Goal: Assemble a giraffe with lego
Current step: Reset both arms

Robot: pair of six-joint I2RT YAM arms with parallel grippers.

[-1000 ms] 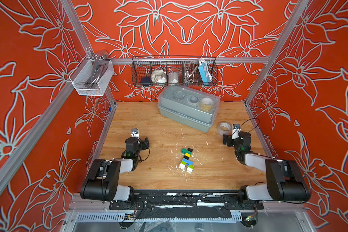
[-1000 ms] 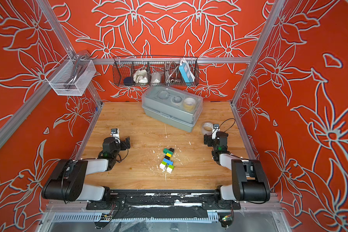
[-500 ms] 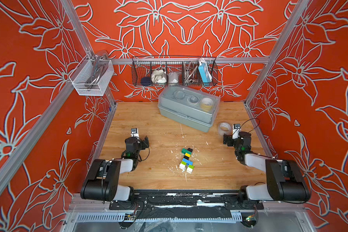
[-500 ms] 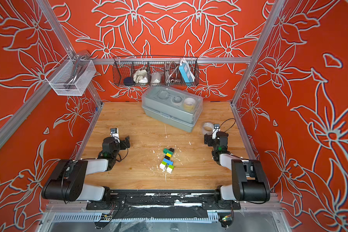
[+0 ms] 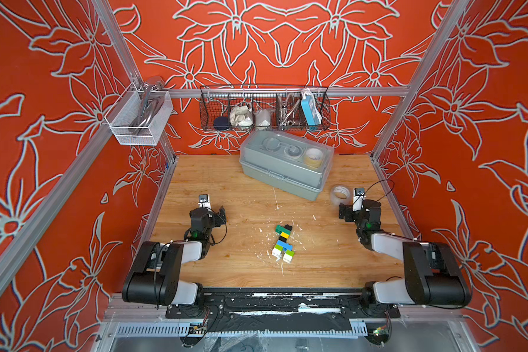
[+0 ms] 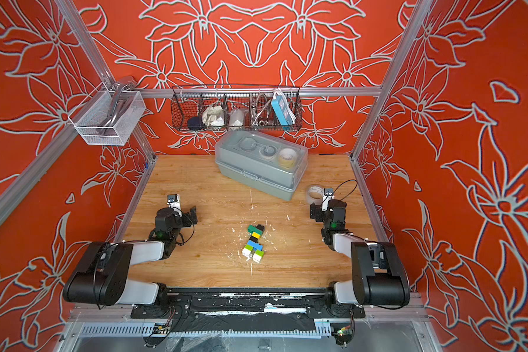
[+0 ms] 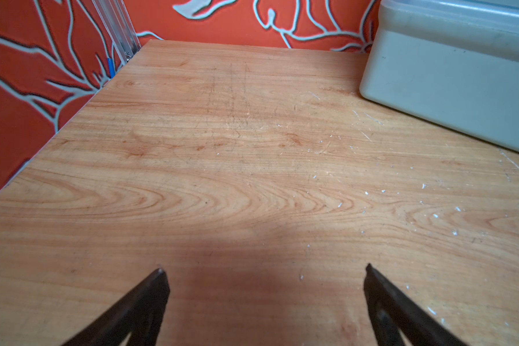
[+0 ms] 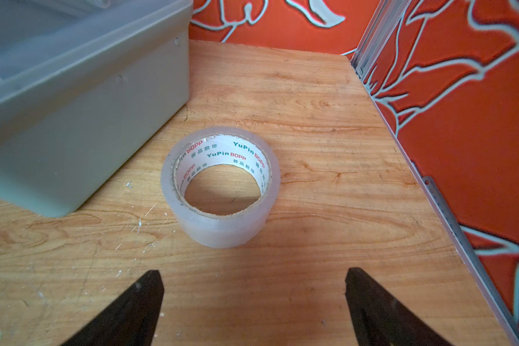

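The giraffe [image 5: 283, 242] [image 6: 254, 242] lies flat on the wooden table, near the front middle, in both top views. All the lego I see is joined in it: dark green and black head toward the back, then yellow and black, a blue body, white-and-lime legs toward the front. My left gripper [image 5: 209, 209] [image 6: 180, 210] [image 7: 264, 269] rests low at the left, open, with bare wood between its fingers. My right gripper [image 5: 358, 208] [image 6: 328, 208] [image 8: 254, 274] rests at the right, open and empty. Both are well apart from the giraffe, which neither wrist view shows.
A clear tape roll [image 5: 339, 193] [image 8: 221, 185] stands just beyond my right gripper. A grey lidded box [image 5: 287, 164] [image 7: 450, 75] sits at the back middle. A black wire basket [image 5: 264, 111] and a white mesh basket [image 5: 139, 119] hang on the walls. White flecks are scattered round the giraffe.
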